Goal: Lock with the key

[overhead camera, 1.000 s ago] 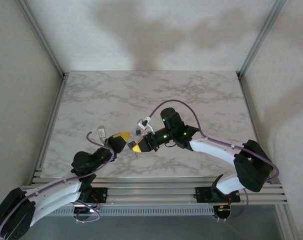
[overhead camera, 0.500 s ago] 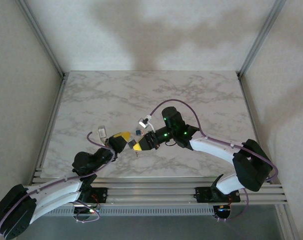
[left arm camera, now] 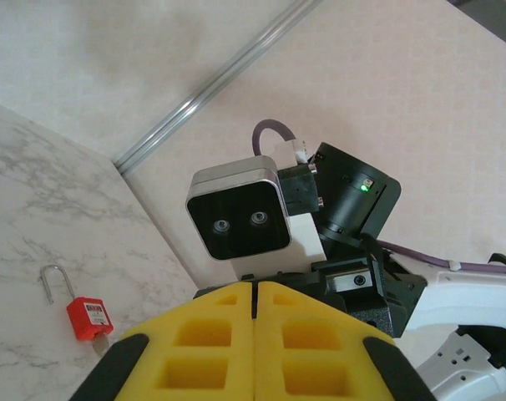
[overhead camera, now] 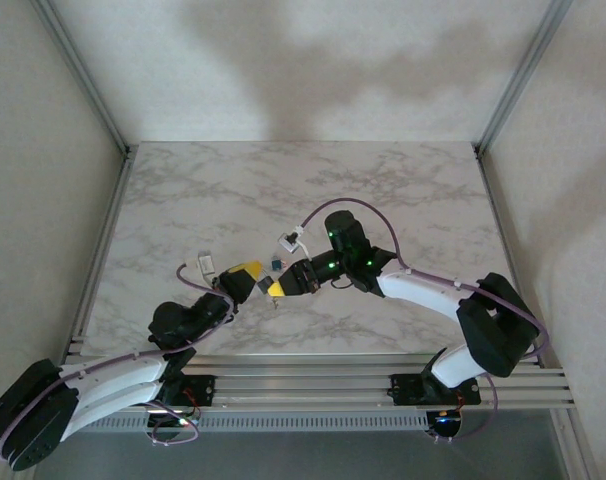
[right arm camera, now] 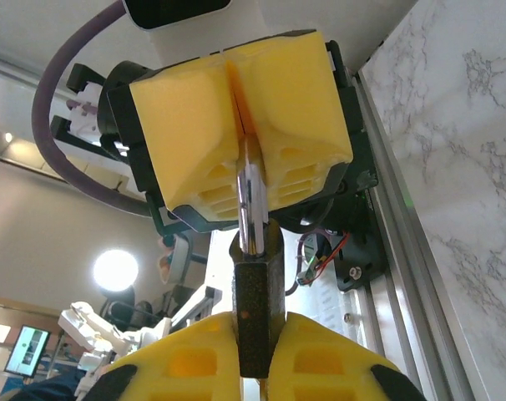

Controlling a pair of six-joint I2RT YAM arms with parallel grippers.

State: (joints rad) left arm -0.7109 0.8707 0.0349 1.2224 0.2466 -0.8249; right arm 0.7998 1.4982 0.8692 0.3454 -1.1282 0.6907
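A dark padlock [right arm camera: 257, 313] stands upright between the yellow foam fingers of my right gripper [right arm camera: 255, 351], which is shut on its body. From the padlock's top its silver shackle runs into the closed seam of my left gripper [right arm camera: 236, 100], which is shut on it. In the top view the left gripper [overhead camera: 249, 272] and the right gripper [overhead camera: 274, 288] meet tip to tip above the front middle of the table. In the left wrist view the left gripper's pads [left arm camera: 203, 334] are pressed together and hide the padlock.
A small red padlock [left arm camera: 88, 317] with an open silver shackle lies on the marble table [overhead camera: 383, 180]. The right wrist's camera housing [left arm camera: 236, 219] faces the left gripper at close range. An aluminium rail [overhead camera: 313, 365] runs along the table's near edge.
The right gripper has shifted slightly away from the near edge with the padlock. Both grips are unchanged.
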